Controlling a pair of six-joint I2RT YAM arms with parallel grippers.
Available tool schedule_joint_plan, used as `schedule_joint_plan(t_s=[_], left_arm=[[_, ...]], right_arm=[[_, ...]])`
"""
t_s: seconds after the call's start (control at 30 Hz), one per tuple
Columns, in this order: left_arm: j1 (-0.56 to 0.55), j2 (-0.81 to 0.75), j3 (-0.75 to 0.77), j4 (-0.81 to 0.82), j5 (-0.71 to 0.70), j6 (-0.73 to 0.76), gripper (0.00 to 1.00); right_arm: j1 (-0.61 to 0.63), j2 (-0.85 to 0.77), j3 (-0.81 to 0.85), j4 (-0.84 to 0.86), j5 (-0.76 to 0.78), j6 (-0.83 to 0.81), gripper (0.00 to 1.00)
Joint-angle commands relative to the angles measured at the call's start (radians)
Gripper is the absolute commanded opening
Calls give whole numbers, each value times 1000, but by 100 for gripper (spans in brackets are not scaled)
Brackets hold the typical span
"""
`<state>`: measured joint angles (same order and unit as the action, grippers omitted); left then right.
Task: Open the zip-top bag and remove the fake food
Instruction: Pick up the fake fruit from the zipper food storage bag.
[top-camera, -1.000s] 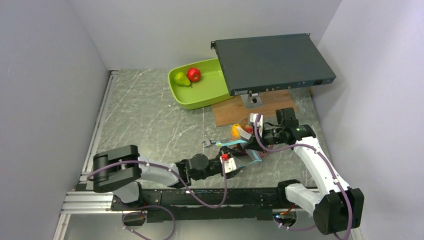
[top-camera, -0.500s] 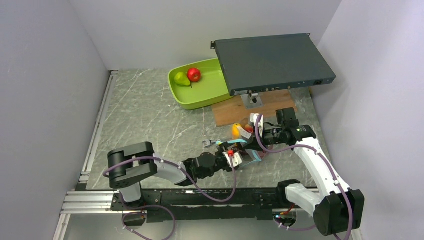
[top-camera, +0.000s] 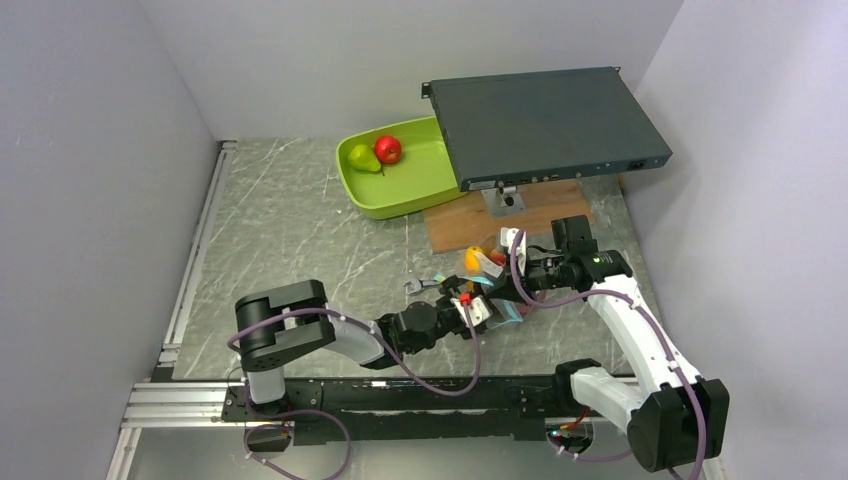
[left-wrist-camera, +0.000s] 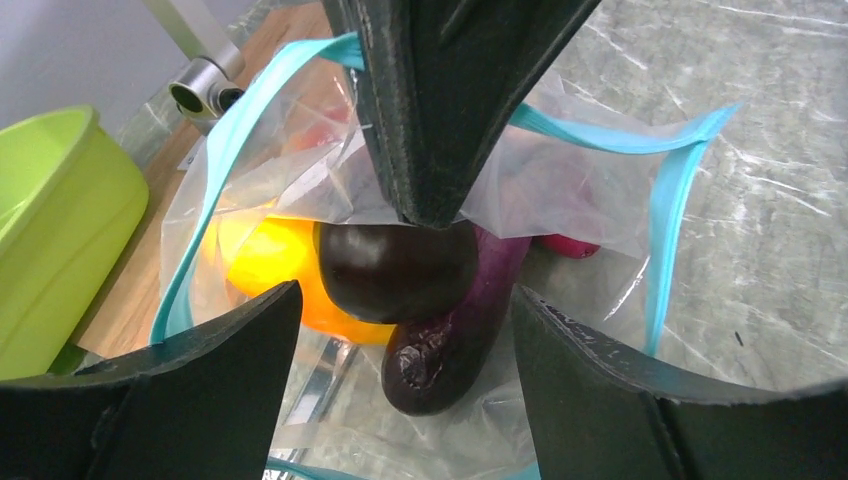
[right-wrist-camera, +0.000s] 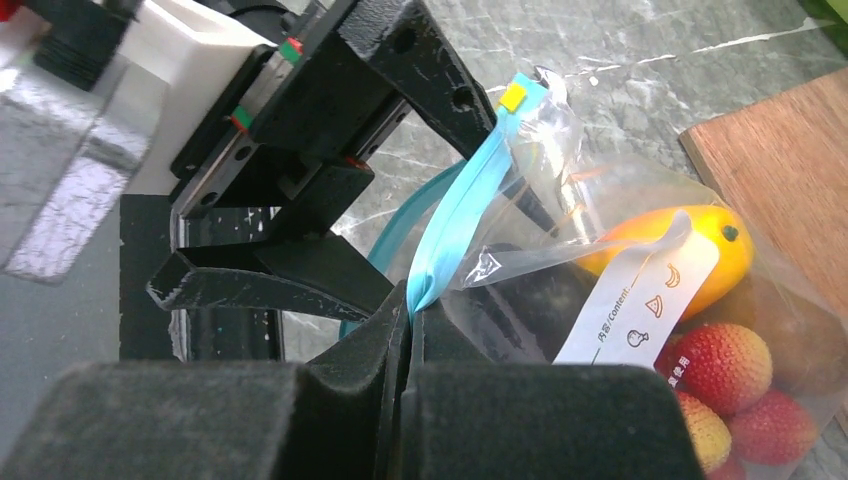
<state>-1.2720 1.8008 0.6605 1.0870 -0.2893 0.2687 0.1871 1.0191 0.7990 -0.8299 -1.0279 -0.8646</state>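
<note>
The zip-top bag (top-camera: 492, 296) lies right of centre, its mouth held open. My right gripper (right-wrist-camera: 410, 305) is shut on the bag's blue zip strip (right-wrist-camera: 455, 215) and lifts the upper lip. My left gripper (left-wrist-camera: 405, 300) is open at the bag's mouth, one finger on each side of the food inside. In the bag lie a dark plum (left-wrist-camera: 395, 265), a purple eggplant (left-wrist-camera: 450, 345), an orange-yellow mango (left-wrist-camera: 260, 260) and some red lychees. A green pear (top-camera: 362, 157) and a red apple (top-camera: 388, 149) sit in the lime-green tray (top-camera: 400, 195).
A dark flat metal box (top-camera: 545, 125) stands raised on a post over a wooden board (top-camera: 470, 228) behind the bag. A wrench (top-camera: 418, 287) lies just left of the bag. Grey walls close in the table on the left, the back and the right.
My left arm has reached forward and a little lower at the bag's mouth, with the jaws a little wider. The right gripper has held still.
</note>
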Motion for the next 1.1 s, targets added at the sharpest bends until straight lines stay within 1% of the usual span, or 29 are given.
schedule_joint_plan(t_s=[0.0, 0.2, 0.4, 0.6, 0.73, 0.93, 1.07], left_arm=[[22, 29, 30, 103, -10, -30, 82], [48, 58, 38, 153, 36, -43, 86], [51, 78, 57, 139, 78, -40, 88], [60, 112, 82, 119, 35, -39, 86], [77, 134, 106, 104, 34, -48, 86], [88, 151, 131, 83, 38, -65, 87], [92, 170, 133, 85, 32, -80, 91]], right_arm=[[7, -20, 8, -15, -54, -34, 0], [11, -19, 9, -25, -64, -45, 0], [15, -19, 10, -28, -65, -49, 0], [18, -19, 10, -31, -67, -53, 0], [20, -17, 10, -32, -67, -53, 0], [20, -16, 11, -32, -67, -54, 0], [22, -16, 11, -32, -66, -54, 0]])
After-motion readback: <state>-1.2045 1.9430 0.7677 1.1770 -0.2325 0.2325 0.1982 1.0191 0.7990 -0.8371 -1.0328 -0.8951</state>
